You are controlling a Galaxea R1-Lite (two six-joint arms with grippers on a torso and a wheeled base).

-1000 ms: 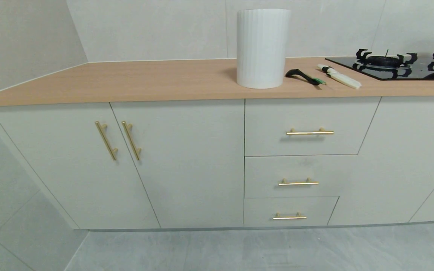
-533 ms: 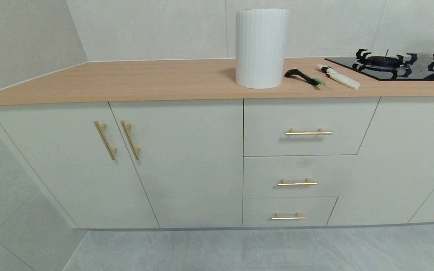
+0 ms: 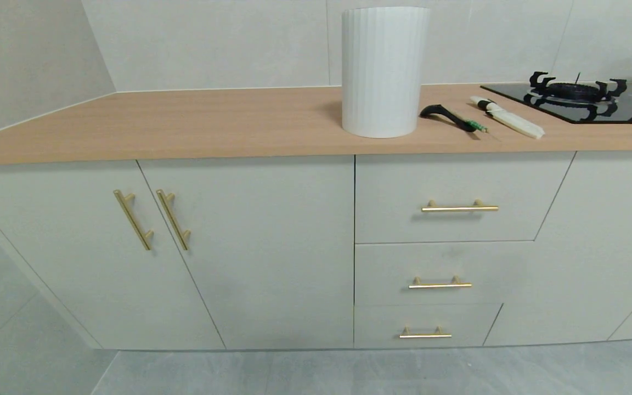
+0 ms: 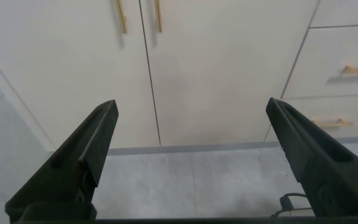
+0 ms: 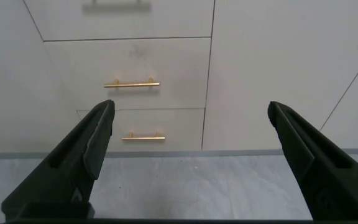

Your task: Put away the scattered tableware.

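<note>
The left gripper hangs with fingers spread, empty. On the worktop stands a ribbed white canister; just right of it lie a black-handled utensil and a white utensil. The right gripper is likewise spread, empty.

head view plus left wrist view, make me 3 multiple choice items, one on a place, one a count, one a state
1. Where does the black-handled utensil lie?
A. in a sink
B. on the countertop, between the white ribbed canister and the long white utensil
C. inside a bowl
2. How many brass handles are on the stack of drawers?
A. one
B. five
C. three
3. What state is the left pincer in?
A. open, holding nothing
B. shut on a spoon
C. shut on a plate

Answers: 1 B, it rests on the wood between those two; 2 C, one handle on each of three fronts; 3 A, its fingers stand wide apart with nothing held between them.
</note>
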